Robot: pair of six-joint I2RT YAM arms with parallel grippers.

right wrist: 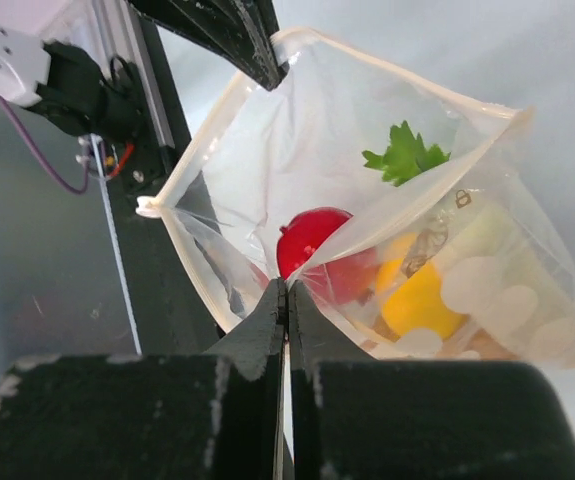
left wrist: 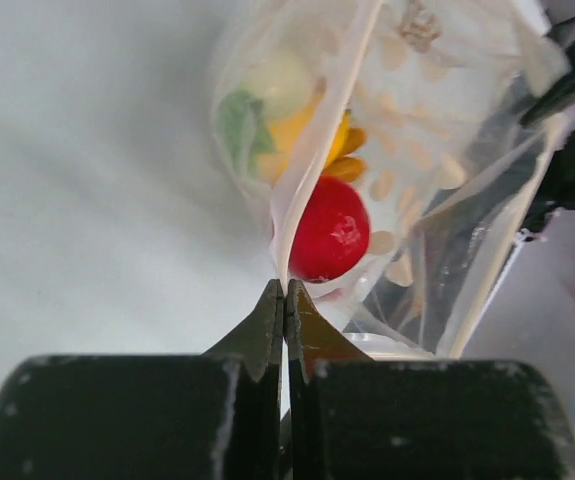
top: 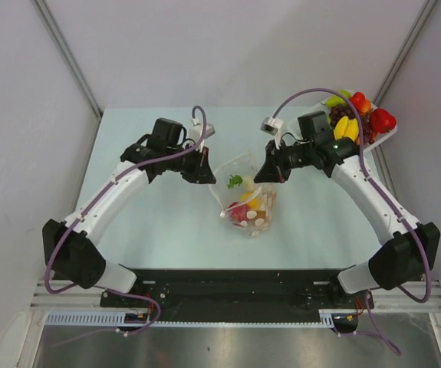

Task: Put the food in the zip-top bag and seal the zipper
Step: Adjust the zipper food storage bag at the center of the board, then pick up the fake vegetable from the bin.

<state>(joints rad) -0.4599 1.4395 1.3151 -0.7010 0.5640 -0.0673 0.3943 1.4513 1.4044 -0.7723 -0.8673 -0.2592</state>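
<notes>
The left gripper at 9 o'clock and right gripper at 3 o'clock pinch the rim of the gaping zip-top bag, food inside.

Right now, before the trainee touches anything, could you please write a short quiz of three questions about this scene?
1. True or false: the mouth of the zip-top bag is already sealed.
2. The left end effector is shut on: A) the bag's rim, B) a cable, C) nothing.
3. Fill in: the red food lies ___ the bag.

Key: 1 false, the mouth gapes open in the right wrist view; 2 A; 3 inside.
</notes>
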